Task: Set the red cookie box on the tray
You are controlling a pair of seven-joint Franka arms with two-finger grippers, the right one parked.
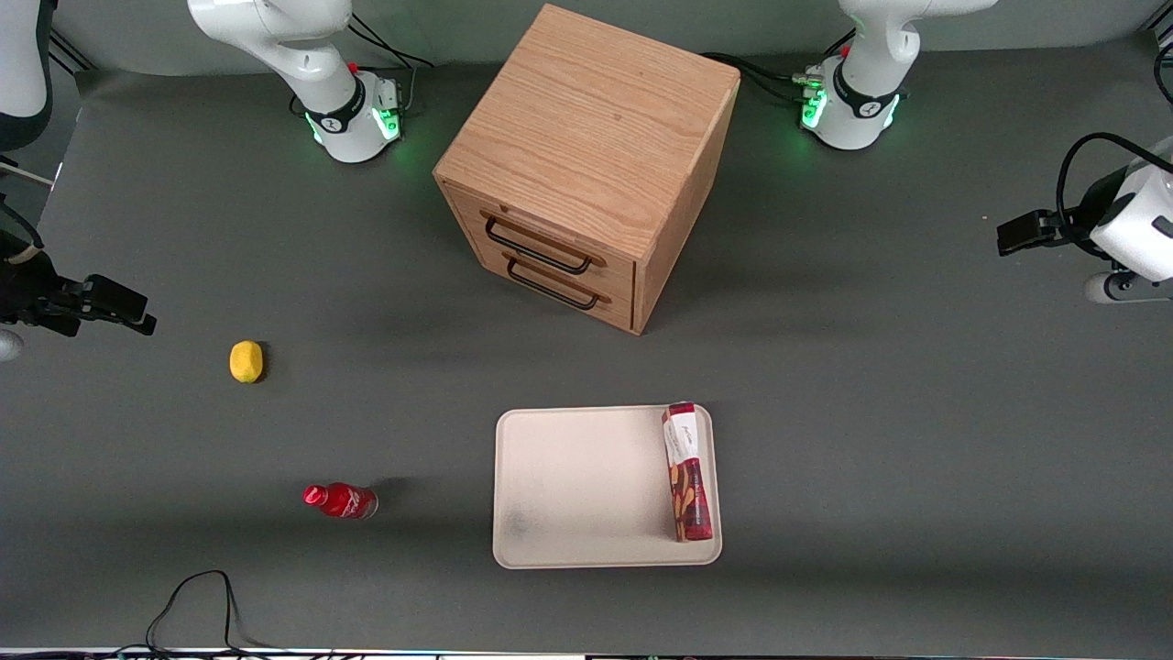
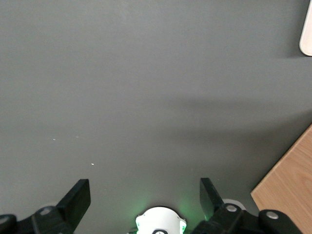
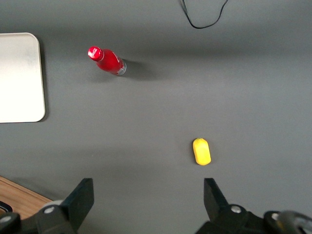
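Closest in the front view, the tray (image 1: pixel 586 486) carries the red cookie box (image 1: pixel 687 472) along its rim at the working arm's end, so placement looks done. The gripper (image 1: pixel 1013 234) hangs well apart. From the left wrist, jaws spread wide over bare table (image 2: pixel 146 97), holding nothing.

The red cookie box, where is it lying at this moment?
In the front view, the red cookie box lies on the tray, along the rim toward the working arm's end. The open gripper hovers over bare table, far from it.
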